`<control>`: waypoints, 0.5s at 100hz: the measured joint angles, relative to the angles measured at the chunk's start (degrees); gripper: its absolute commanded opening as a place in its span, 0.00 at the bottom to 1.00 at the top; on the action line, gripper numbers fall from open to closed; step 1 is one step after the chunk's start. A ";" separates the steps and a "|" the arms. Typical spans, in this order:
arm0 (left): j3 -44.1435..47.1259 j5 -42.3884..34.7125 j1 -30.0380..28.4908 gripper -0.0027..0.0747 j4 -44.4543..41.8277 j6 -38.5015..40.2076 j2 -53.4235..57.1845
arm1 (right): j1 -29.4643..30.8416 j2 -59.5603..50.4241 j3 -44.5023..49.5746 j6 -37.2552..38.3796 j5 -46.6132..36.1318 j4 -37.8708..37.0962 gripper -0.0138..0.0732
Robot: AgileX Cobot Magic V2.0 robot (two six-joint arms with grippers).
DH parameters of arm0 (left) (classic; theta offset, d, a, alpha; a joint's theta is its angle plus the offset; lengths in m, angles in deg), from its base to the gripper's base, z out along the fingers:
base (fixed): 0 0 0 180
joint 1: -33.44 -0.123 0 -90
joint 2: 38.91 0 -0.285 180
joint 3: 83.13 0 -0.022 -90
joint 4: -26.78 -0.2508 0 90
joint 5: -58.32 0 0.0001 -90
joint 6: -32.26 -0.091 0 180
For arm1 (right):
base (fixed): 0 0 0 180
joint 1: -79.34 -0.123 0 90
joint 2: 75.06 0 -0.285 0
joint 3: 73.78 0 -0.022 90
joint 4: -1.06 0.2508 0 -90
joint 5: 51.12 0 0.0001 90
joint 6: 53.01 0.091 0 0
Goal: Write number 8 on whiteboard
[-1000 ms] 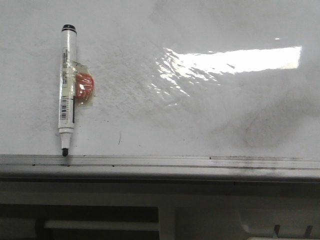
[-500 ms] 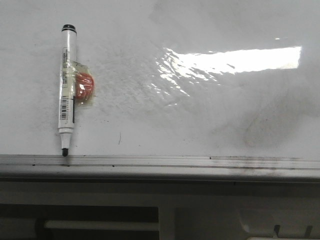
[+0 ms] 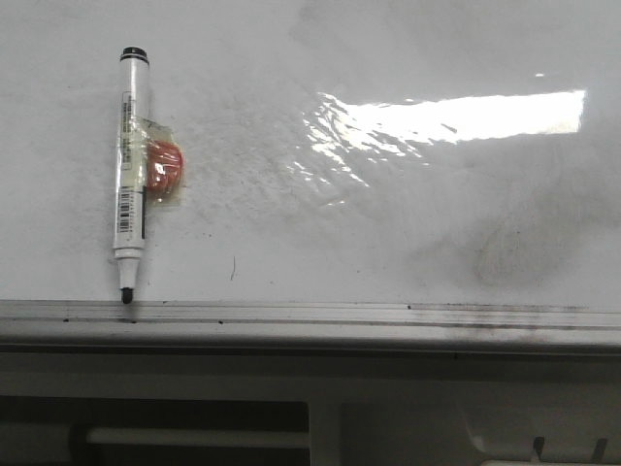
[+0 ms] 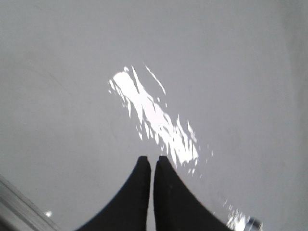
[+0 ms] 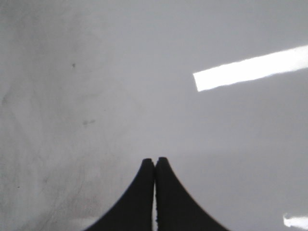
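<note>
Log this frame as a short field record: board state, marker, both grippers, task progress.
whiteboard: white, glossy, grey smudges, light glare; silver edge rail along its near side
number 8: none visible on the board
marker: uncapped, tip toward the rail, lying on the board at front-view left, taped to an orange-red piece
left gripper: fingers together, holding nothing, over bare board
right gripper: fingers together, holding nothing, over bare board
task progress: writing not started; marker not picked up

The left gripper (image 4: 152, 161) and the right gripper (image 5: 154, 161) are each hanging with black fingers (image 4: 139, 192) pressed together, gripping nothing.
</note>
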 measured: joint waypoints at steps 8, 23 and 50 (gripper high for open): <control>0.00 -2.15 0.00 0.01 5.59 0.00 0.00 | 0.00 0.00 -1.13 0.00 2.58 0.73 0.09; 0.00 -1.31 0.00 0.01 7.96 0.00 0.00 | 0.00 1.05 -7.37 0.00 9.85 -0.81 0.09; -4.11 15.51 0.00 0.03 -8.76 -2.56 -4.33 | 0.00 13.18 -22.83 0.00 30.27 -13.02 0.09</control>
